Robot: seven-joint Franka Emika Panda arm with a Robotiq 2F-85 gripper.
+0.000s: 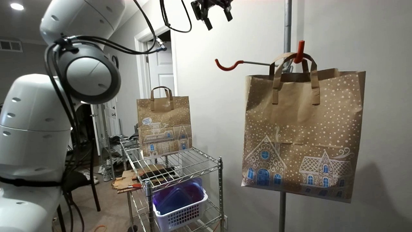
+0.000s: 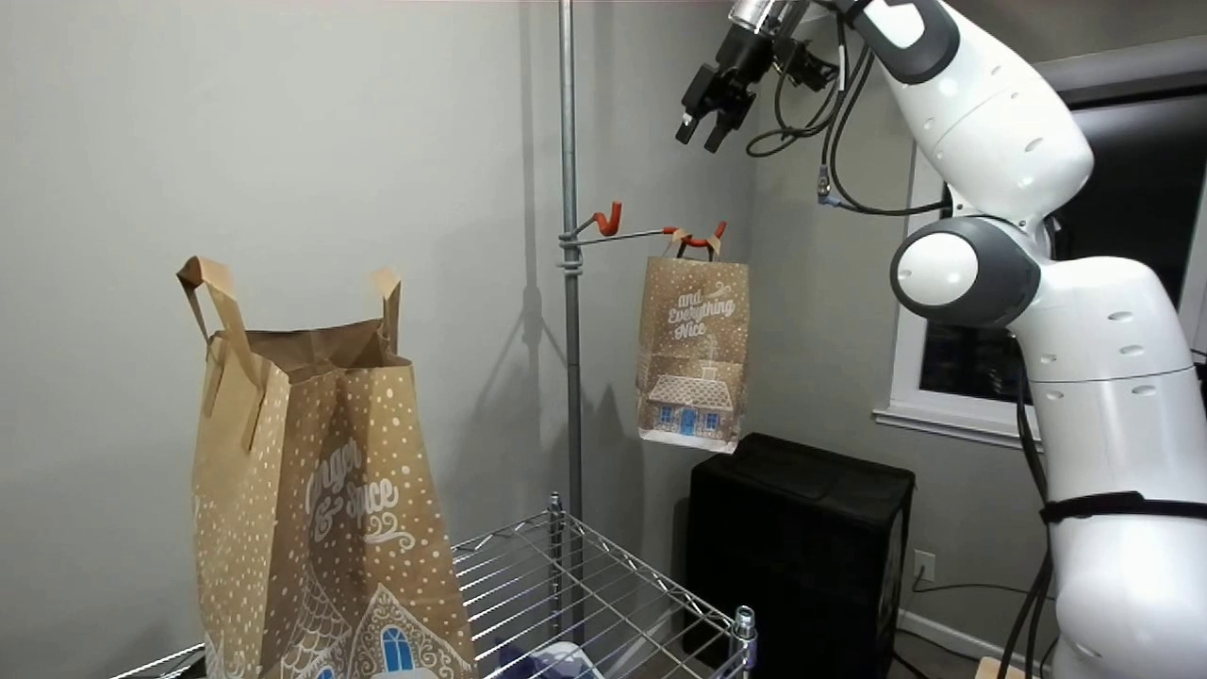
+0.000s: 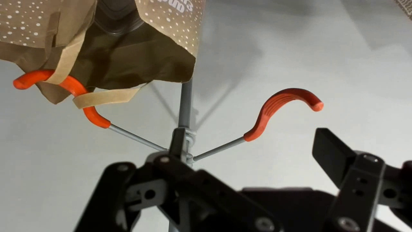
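My gripper is open and empty, high above the hooks, and also shows in an exterior view. In the wrist view its fingers stand wide apart. A brown paper bag with white dots and printed houses hangs by its handles from a red hook. This bag also shows in an exterior view and in the wrist view, where something dark and shiny lies inside. A bare red hook is on the pole's other side. A second paper bag stands upright on a wire shelf.
The hooks branch from a grey vertical pole near the wall. The wire shelf holds a white basket on a lower tier. Cardboard pieces lie behind it. A black covered box stands in the corner. Cables hang from the arm.
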